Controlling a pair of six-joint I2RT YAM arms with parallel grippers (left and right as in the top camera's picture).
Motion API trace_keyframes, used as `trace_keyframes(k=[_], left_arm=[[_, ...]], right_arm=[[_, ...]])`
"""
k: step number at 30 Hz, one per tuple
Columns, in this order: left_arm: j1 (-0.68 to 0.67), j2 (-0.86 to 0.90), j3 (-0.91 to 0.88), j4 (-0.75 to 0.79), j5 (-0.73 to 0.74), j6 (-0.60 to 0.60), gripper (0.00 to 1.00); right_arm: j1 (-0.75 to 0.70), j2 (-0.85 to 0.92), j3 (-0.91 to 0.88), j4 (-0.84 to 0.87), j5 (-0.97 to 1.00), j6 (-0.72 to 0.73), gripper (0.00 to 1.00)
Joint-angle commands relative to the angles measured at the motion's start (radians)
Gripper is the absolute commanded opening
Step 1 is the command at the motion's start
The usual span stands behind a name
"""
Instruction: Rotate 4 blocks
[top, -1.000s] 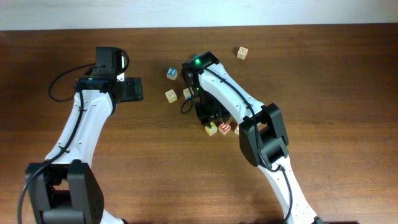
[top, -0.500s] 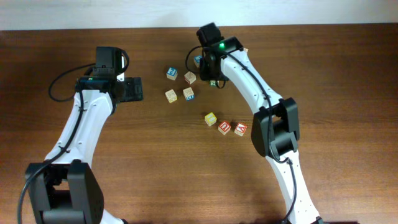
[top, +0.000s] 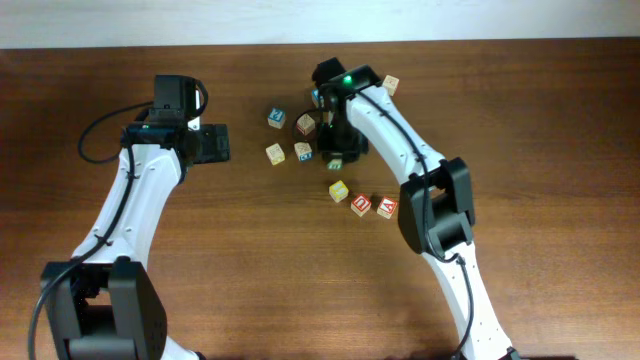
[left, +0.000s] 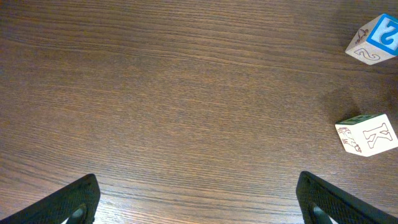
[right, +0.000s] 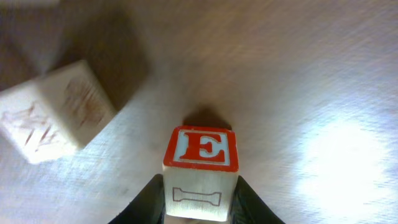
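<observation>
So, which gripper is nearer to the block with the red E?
Right. The right gripper flanks the red E block with a finger on each side; the left gripper stands open, far off to its left.

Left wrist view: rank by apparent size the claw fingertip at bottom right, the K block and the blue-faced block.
1. claw fingertip, largest, but nearest the camera.
2-3. K block and blue-faced block look alike; the frame edge crops the blue-faced one, so unranked.
</observation>
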Motion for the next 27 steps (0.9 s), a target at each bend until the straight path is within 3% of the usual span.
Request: trace_keyframes(k=[1,7,11,14,18,21,27], left_arm=[[-0.002,0.007,0.018,0.002,-0.011,-0.013,0.99],[-0.002,0.007,0.018,0.002,-0.011,-0.013,0.99],[-0.002,0.007,0.018,0.002,-0.011,-0.013,0.99],[-0.002,0.006,0.019,0.003,-0.011,-0.013,0.99],[-0.002,-0.041,0.089,-0.068,-0.01,-0.013,0.99],[-0.002,-0.121,0.202,-0.169,-0.006,-0.013,0.99],[-0.002,-0.179,0.217,-0.202,0.075,-0.013,0.99]], right_arm=[[0.082,0.011,-0.013,-0.047,-0.066,-0.036,0.29],[0.133,0.011,-0.013,-0.202,0.025,-0.051,0.31],[0.114,0.011,-0.013,-0.205,0.094,-0.051,0.35],[0.111,0.007,0.016,-0.223,0.062,-0.062,0.54],[0.11,-0.039,0.228,-0.34,0.054,-0.079,0.58],[0.081,-0.164,0.408,-0.347,-0.006,-0.107,0.56],[-0.058,-0.618,0.351,-0.347,0.127,-0.083,0.56]])
